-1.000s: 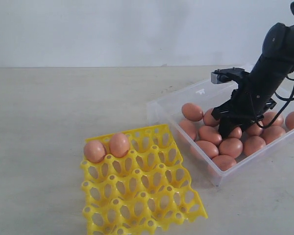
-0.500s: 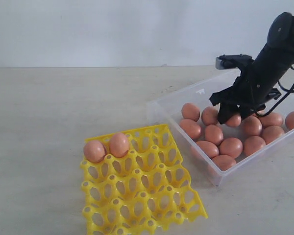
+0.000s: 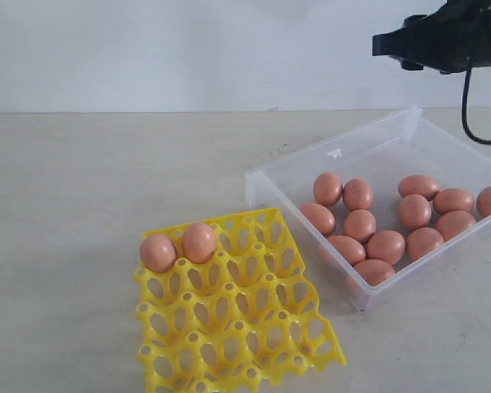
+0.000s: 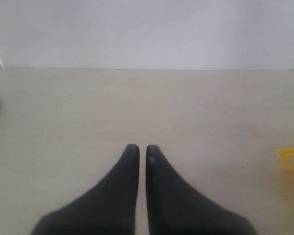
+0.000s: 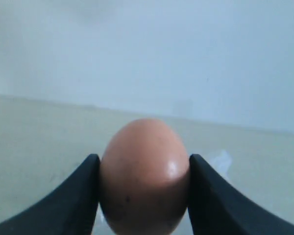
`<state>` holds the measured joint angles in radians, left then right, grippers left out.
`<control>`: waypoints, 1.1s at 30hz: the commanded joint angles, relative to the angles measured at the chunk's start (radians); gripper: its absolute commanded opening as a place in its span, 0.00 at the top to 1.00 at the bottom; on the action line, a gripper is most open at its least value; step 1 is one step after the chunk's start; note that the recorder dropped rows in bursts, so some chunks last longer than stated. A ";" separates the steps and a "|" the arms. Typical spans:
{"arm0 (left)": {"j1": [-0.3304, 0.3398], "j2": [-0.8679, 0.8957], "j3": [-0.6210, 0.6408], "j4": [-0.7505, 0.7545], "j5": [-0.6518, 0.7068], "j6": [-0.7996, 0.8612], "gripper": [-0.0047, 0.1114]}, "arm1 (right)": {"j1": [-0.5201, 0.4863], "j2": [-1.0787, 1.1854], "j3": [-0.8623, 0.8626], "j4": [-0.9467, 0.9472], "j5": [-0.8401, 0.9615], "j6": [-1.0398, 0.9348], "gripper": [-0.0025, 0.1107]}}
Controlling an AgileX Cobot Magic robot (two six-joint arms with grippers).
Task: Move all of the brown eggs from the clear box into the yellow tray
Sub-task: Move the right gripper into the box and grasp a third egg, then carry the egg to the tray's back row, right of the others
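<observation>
right gripper (image 5: 143, 164): its two dark fingers (image 5: 81, 196) are clamping one brown egg (image 5: 144, 183) by its sides. the egg is sitting upright between them and the shell is showing no crack.

in the exterior view the right arm (image 3: 450, 37) is riding high above the far side of the clear box (image 3: 262, 192), well clear of it. the held egg is hidden there.

left gripper (image 4: 138, 149): the tips are lying almost together, gripping nothing, over bare table (image 4: 137, 98).

about thirteen eggs are lying loose in the clear box. two seated eggs (image 3: 178, 247) are occupying neighbouring cups at the far left corner of the yellow tray (image 3: 245, 327).

judgement: the carry step is in hand for a third egg. the next move is calling for travel across to an empty cup beside the seated pair. the egg should be lowered until the cup is bearing it, and only then released.
</observation>
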<state>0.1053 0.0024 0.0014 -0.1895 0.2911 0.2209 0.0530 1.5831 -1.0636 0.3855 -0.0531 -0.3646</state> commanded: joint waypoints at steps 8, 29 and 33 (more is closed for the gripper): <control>0.003 -0.002 -0.001 -0.005 -0.007 0.007 0.92 | 0.039 -0.074 0.310 -0.102 -0.734 0.399 0.98; 0.003 -0.002 -0.001 -0.005 -0.007 0.007 0.92 | 0.232 0.049 0.462 -1.010 -0.960 0.956 0.98; 0.003 -0.002 -0.001 -0.005 -0.007 0.007 0.92 | 0.259 0.128 0.462 -1.007 -0.991 0.954 0.98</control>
<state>0.1053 0.0024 0.0014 -0.1895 0.2911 0.2209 0.3026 1.6741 -0.6063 -0.6328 -1.0235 0.6054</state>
